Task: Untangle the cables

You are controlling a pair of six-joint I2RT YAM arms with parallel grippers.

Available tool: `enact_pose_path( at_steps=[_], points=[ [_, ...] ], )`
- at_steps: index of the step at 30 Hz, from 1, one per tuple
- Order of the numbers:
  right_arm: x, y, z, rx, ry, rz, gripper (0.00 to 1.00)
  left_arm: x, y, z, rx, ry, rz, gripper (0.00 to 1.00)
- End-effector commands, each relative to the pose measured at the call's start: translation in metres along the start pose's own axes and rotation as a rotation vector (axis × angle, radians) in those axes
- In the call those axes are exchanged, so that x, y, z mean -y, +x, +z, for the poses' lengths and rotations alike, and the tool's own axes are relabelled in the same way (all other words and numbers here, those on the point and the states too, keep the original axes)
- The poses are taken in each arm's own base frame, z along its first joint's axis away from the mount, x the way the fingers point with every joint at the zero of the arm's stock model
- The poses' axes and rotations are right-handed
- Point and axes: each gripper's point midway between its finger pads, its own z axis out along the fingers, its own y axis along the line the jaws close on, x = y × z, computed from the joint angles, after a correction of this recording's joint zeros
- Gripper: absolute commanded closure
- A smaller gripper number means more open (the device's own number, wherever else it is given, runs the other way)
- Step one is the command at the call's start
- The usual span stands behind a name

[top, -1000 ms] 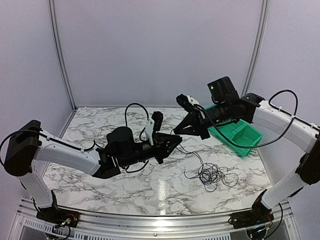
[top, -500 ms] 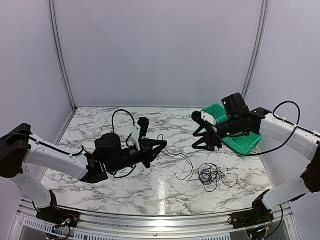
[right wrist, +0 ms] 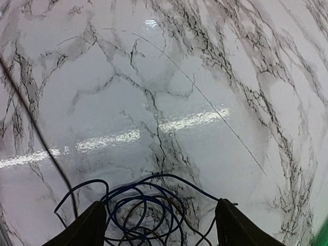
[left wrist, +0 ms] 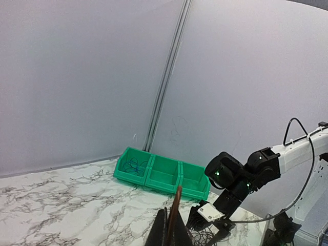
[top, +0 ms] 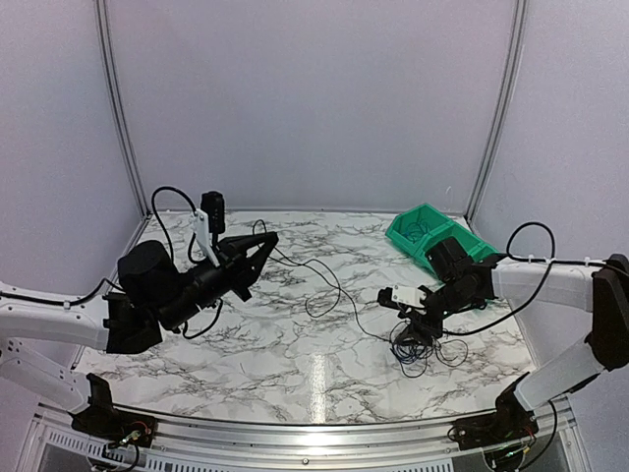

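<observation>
My left fingers (top: 265, 239) pinched one strand of the cables (top: 418, 344), my right fingers (right wrist: 93, 228) spread above the tangle; a hard pull risked cinching the knots.

Bright, even light from above leaves a white glare streak on the glossy table (right wrist: 195, 119).

Left arm (top: 49, 320): white shell links, black cylindrical joints, black cable loop (top: 162, 193) above the wrist, white camera mount (top: 203, 234). Right arm (top: 550, 280): same finish, black cable arc (top: 521, 226) over its white link, green indicator light (left wrist: 216, 173) on one black joint. Right gripper (right wrist: 160, 205) fingers are black, tapered.
</observation>
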Motion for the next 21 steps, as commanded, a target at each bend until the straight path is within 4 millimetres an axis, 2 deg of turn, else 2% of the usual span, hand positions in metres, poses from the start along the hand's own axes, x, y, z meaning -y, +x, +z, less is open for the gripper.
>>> enact_pose_path(
  at_steps=[1, 4, 6, 7, 9, 15, 21],
  points=[
    [0.010, 0.013, 0.010, -0.052, 0.058, -0.029, 0.27, -0.001, -0.058, -0.009, 0.041, -0.062, 0.099, 1.00],
    [0.012, 0.023, 0.015, -0.087, 0.075, -0.014, 0.28, 0.003, -0.103, -0.018, 0.073, -0.090, 0.155, 1.00],
    [0.013, 0.027, 0.018, -0.103, 0.076, 0.002, 0.31, 0.006, -0.140, -0.025, 0.090, -0.114, 0.194, 1.00],
    [0.012, 0.029, 0.019, -0.112, 0.071, 0.008, 0.32, 0.007, -0.148, -0.027, 0.089, -0.122, 0.226, 1.00],
    [0.013, 0.031, 0.021, -0.123, 0.070, 0.016, 0.32, 0.011, -0.180, -0.034, 0.096, -0.140, 0.269, 1.00],
    [0.012, 0.036, 0.024, -0.140, 0.067, 0.016, 0.33, 0.008, -0.244, -0.053, 0.146, -0.230, 0.363, 1.00],
    [0.015, 0.057, 0.035, -0.227, 0.071, 0.028, 0.38, 0.005, -0.307, -0.080, 0.257, -0.314, 0.408, 1.00]
  ],
)
